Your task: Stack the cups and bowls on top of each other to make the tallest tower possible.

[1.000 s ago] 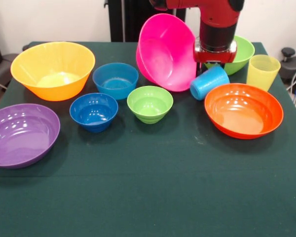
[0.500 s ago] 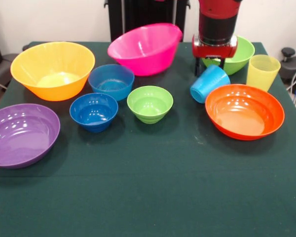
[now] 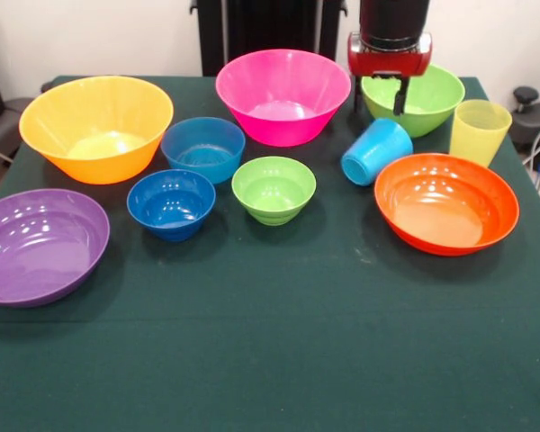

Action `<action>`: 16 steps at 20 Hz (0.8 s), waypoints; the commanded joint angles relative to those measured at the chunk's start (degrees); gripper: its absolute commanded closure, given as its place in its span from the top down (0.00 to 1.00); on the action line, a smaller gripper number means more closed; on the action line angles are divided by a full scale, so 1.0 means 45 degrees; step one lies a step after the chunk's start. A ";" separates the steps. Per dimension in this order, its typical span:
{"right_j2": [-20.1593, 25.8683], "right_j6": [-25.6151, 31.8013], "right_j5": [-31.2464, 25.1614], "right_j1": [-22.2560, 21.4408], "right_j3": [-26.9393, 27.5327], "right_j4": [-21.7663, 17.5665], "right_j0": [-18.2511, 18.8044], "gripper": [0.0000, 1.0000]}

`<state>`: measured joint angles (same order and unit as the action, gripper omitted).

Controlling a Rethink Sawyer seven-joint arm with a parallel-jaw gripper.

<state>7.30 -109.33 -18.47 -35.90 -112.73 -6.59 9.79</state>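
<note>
Front view is showing a wide bare stretch of the green table (image 3: 279, 360) lying toward the camera, while all the glossy plastic pieces are crowding the far half. The purple bowl (image 3: 38, 245) is reaching past the left edge. The light blue cup (image 3: 376, 151) (a tapered tumbler) is lying tipped on its side, touching the orange bowl (image 3: 445, 202), between the pink bowl (image 3: 283, 95) and the yellow cup (image 3: 479, 130). The gripper (image 3: 379, 97) is hanging above it with jaws apart, holding nothing.
</note>
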 commanded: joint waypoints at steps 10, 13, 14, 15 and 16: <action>-0.1098 -0.1263 0.2718 0.3549 0.2634 -0.0929 -0.1503 1.00; -0.1008 -0.1450 0.3109 0.3917 0.2639 -0.0629 -0.1690 1.00; -0.1056 -0.1504 0.3268 0.4082 0.2619 -0.0549 -0.1785 1.00; -0.1136 -0.1597 0.3360 0.4246 0.2700 -0.0426 -0.1949 1.00; -0.1210 -0.1646 0.3471 0.4276 0.2610 -0.0374 -0.2048 1.00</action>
<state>1.05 -109.34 -8.09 -23.43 -105.92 -7.15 2.78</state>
